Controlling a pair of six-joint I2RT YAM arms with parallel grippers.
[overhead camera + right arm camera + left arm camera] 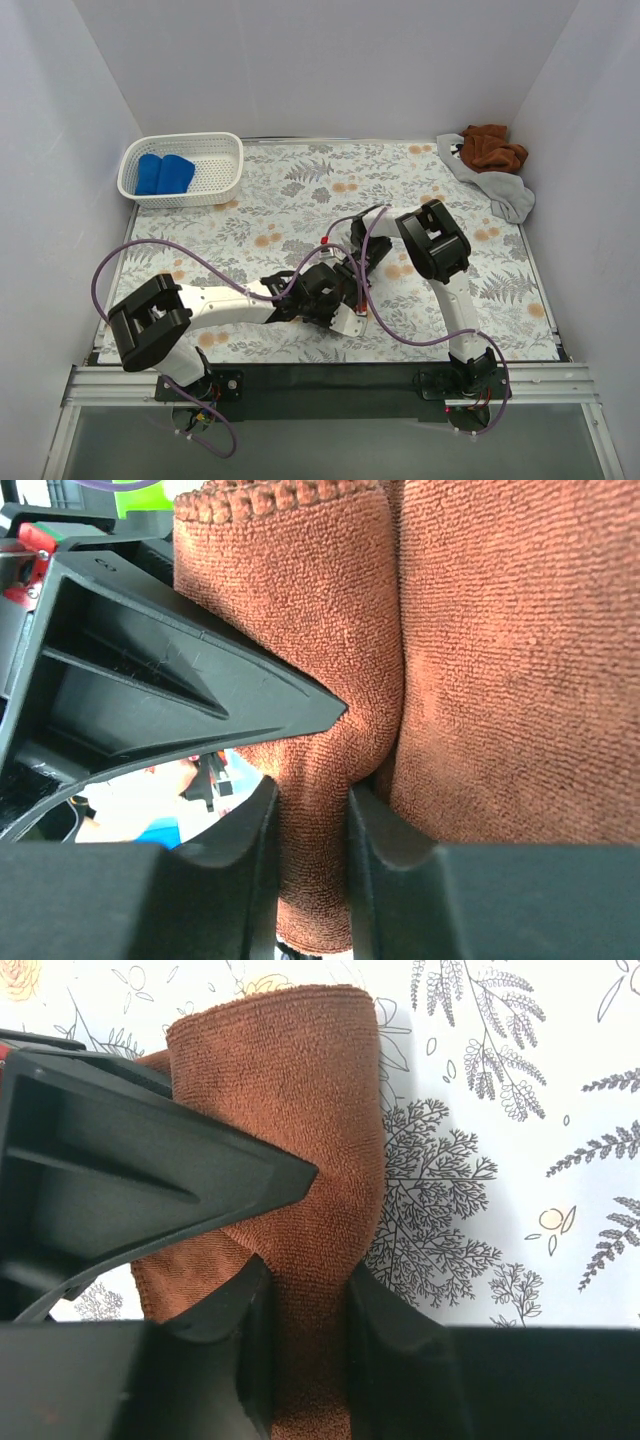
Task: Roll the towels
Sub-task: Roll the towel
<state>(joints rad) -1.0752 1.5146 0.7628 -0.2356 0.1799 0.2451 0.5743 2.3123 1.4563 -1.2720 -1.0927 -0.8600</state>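
A folded rust-brown towel (pixel 290 1110) lies on the leaf-patterned cloth, and my left gripper (pixel 308 1290) is shut on its near end, the pile squeezed between both fingers. In the right wrist view my right gripper (pixel 312 800) pinches a fold of the same brown towel (pixel 500 660), which fills the gap between its fingers. From above, the left gripper (pixel 335 300) and right gripper (pixel 360 262) meet at the table's middle front and hide that towel. Two rolled blue towels (pixel 165 173) sit in the basket. Another rust-brown towel (pixel 492 147) lies crumpled on a grey towel (pixel 495 185) at the back right.
The white perforated basket (pixel 225 165) stands at the back left. White walls close in the table on three sides. Purple cables loop over both arms near the middle front.
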